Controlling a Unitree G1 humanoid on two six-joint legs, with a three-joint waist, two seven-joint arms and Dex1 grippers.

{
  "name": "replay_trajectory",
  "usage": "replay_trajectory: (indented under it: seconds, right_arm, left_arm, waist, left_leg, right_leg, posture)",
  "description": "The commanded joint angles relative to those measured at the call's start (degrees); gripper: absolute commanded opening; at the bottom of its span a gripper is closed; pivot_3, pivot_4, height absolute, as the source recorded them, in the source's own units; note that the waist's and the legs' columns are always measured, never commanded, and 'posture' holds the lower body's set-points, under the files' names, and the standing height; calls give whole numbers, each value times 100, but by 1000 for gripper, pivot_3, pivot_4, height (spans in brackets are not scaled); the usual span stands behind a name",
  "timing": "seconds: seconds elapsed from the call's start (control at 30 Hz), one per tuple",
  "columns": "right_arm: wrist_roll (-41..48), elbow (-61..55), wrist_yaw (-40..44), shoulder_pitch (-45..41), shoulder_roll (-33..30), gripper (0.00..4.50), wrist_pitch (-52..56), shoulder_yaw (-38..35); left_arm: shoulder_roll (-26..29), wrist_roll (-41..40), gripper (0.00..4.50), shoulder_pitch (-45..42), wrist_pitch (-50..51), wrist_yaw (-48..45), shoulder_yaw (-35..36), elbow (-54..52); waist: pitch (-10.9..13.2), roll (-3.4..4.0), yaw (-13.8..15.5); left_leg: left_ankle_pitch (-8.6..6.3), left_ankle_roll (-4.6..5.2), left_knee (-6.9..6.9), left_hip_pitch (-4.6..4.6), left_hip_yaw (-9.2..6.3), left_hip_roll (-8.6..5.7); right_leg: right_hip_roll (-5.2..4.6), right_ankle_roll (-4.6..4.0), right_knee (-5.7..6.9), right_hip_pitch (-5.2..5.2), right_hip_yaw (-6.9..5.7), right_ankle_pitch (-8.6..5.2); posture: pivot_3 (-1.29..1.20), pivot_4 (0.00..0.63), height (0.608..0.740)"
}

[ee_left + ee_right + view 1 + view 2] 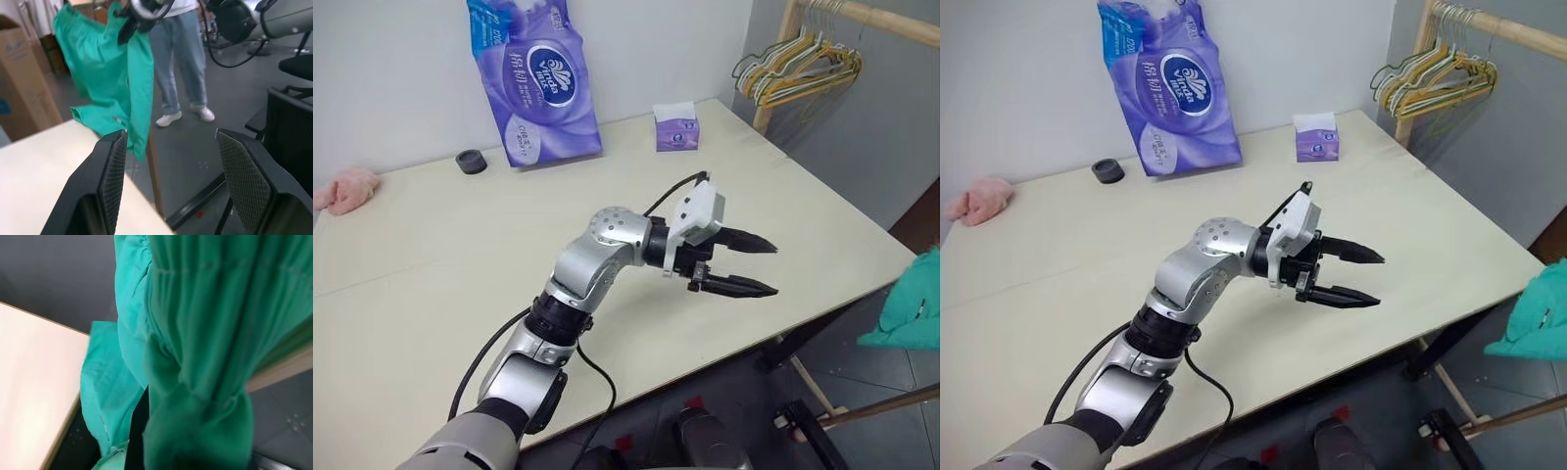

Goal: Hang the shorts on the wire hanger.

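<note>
The teal-green shorts [105,73] hang in the air beyond the table's right edge, bunched at the top where my right gripper [128,23] is shut on them. In the right wrist view the gathered fabric [205,333] drapes over a black finger [138,431]. From the head views, a corner of the shorts [913,305] shows at the far right. My left gripper [773,268] hovers above the table [431,264] near its right front edge. It points level toward the shorts, open and with nothing between its fingers. Wire hangers are in view on the rack.
A purple tissue pack [533,78], a small tissue box [675,127], a black roll [471,162] and a pink cloth [347,188] lie along the table's back. Bunched hangers [798,69] hang on a wooden rack. A person [181,58] stands behind the shorts; cardboard box [19,83] nearby.
</note>
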Motion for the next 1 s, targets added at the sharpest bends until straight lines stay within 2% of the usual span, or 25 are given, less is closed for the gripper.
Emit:
replay_trajectory:
  seconds: [0.03, 0.17, 0.3, 0.67, 0.83, 1.0]
  right_arm:
    - [-359, 442, 448, -276, -429, 0, -583, 408]
    - [-668, 1355, 927, -624, -666, 0, -1094, 1040]
    - [-853, 1892, 1314, -823, -734, 0, -1132, 1353]
    - [-1151, 1872, 1580, -951, -614, 0, -1083, 1398]
    - [-1286, 1921, 1593, -1257, -667, 0, -1184, 1526]
    - [-1393, 1917, 1622, -1945, -839, 0, -1261, 1857]
  left_arm:
    - [-125, -143, 3032, -239, -44, 16, 73, -180]
    - [-235, -102, 3032, -419, -169, -19, 66, -82]
    - [-338, -110, 3032, -516, -221, -24, 41, -36]
    - [-679, -42, 3032, -760, -475, -123, -97, 250]
    - [-876, 38, 3032, -919, -675, -146, -106, 514]
    - [-982, 75, 3032, -986, -767, -148, -124, 599]
  waist:
    - [9, 10, -20]
    - [51, 20, -75]
    - [74, 16, -122]
    - [83, 6, -140]
    - [87, 10, -152]
    - [115, 27, -175]
  left_leg:
    - [-2, 3, -1, 0, 6, 0]
    - [-12, 21, -1, 4, 42, 0]
    - [-21, 37, -1, 13, 79, -3]
    - [-28, 47, 1, 13, 95, -3]
    - [-28, 48, 1, 14, 106, -4]
    - [-31, 53, 1, 18, 120, -4]
  right_leg:
    - [0, 2, -3, 0, 4, 1]
    - [1, 21, -19, 0, 38, 12]
    - [1, 40, -28, 0, 79, 21]
    - [0, 53, -31, -3, 99, 23]
    - [0, 58, -31, -8, 113, 25]
    - [1, 61, -29, -12, 129, 27]
  posture:
    - [-417, 154, 740]
    - [-405, 156, 740]
    - [-395, 157, 740]
    - [-400, 151, 740]
    - [-403, 151, 740]
    - [-406, 160, 740]
